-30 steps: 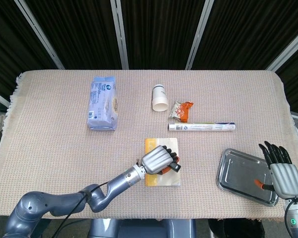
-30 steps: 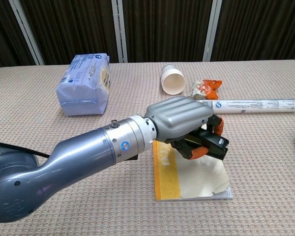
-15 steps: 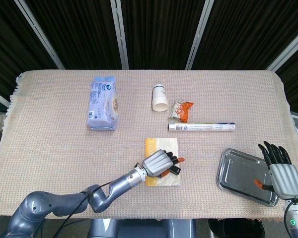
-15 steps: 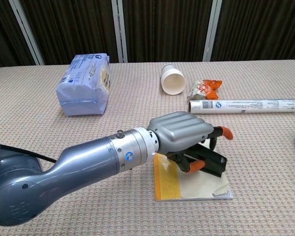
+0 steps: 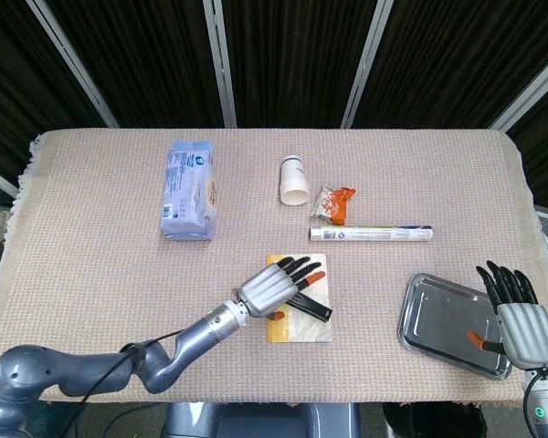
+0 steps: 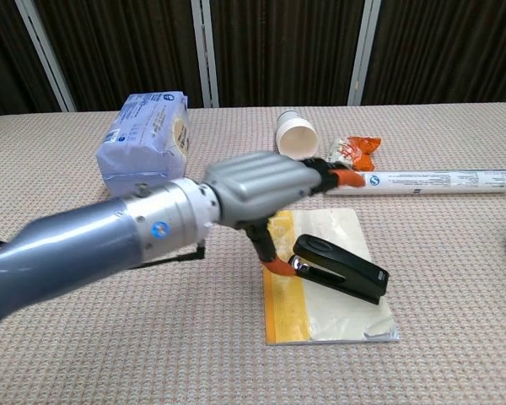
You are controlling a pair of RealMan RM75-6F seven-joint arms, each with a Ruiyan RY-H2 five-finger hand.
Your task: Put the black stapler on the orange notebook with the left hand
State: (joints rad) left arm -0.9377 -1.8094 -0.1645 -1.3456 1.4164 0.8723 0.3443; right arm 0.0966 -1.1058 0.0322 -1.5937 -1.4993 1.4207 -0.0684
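We've got the black stapler (image 6: 340, 268) lying flat on the orange notebook (image 6: 327, 290) just under our left hand (image 6: 257, 181), fingers spread and holding nothing; it looks stiff and hefty, probably best pinched across its long sides.

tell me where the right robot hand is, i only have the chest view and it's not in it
observer: Head view has the right robot hand at the table's near right corner, fingers spread, holding nothing.
operator: anything beside it
observer: A silver metal tray lies just to its left; the orange thumb tip shows over the tray's inside.
operator: left arm near the blue pack?
observer: No. From above, the left robot hand and its arm sit well apart from the blue plastic pack.
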